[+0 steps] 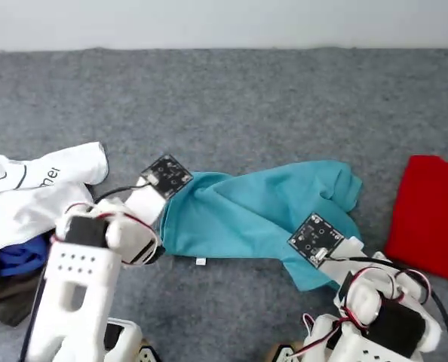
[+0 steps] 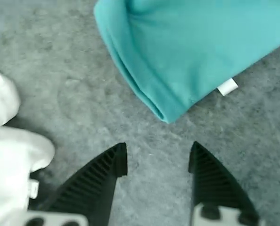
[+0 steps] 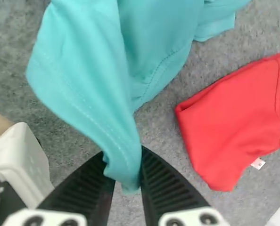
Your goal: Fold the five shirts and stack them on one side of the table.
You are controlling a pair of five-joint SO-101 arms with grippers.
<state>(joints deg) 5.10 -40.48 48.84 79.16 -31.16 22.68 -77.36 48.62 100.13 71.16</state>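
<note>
Right wrist view: I see the right jaws clamped on a hem of the teal shirt (image 3: 83,70). In the high view, the arm covers that grip.

Left wrist view: left jaws wide and empty, just short of the shirt's folded edge, near its white tag (image 2: 227,86).

The shirt's long axis runs across the tabletop (image 1: 247,98), between the arms.

Folded red shirt (image 1: 428,215) lies beyond the right arm. White shirt (image 1: 28,192) is heaped over a blue garment (image 1: 16,256) by the left arm.

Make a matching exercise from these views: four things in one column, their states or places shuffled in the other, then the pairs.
1. red shirt
2. teal shirt
3. left tool
4. white shirt

A. open, over bare table
B. folded, lying alone
C. pinched in the shut right tool
D. crumpled, at the high view's left edge

Pairs: 1-B, 2-C, 3-A, 4-D.
</note>
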